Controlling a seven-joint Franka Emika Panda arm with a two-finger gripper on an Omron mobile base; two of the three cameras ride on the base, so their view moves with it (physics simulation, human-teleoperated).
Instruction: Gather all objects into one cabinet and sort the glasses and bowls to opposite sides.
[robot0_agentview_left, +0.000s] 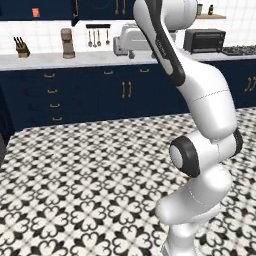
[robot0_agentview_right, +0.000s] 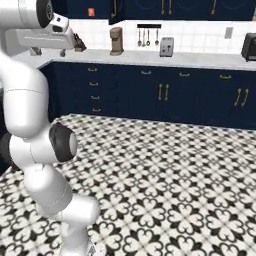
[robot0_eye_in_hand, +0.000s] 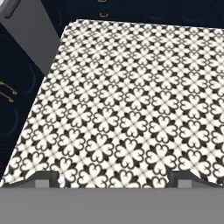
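Note:
My gripper (robot0_eye_in_hand: 113, 179) is open, its two dark fingertips far apart with nothing between them, and it looks down on the black-and-white tiled floor (robot0_eye_in_hand: 127, 109). In the right base view the gripper (robot0_agentview_right: 48, 50) hangs high at the upper left, in front of the counter corner. A small orange-red thing (robot0_agentview_left: 35, 12) shows against the navy wall cabinets (robot0_agentview_left: 55, 7) at the top; I cannot tell whether it is a cup. It appears again as the orange-red thing (robot0_agentview_right: 91, 12) in the right base view. The bowls are out of view.
The counter (robot0_agentview_right: 200, 60) carries a brown coffee machine (robot0_agentview_left: 68, 42), a knife block (robot0_agentview_left: 21, 46), a toaster (robot0_agentview_right: 166, 46) and a toaster oven (robot0_agentview_left: 204, 40). Low navy drawers (robot0_agentview_left: 52, 92) with brass pulls run beneath. The tiled floor (robot0_agentview_left: 85, 175) spreads wide before the base.

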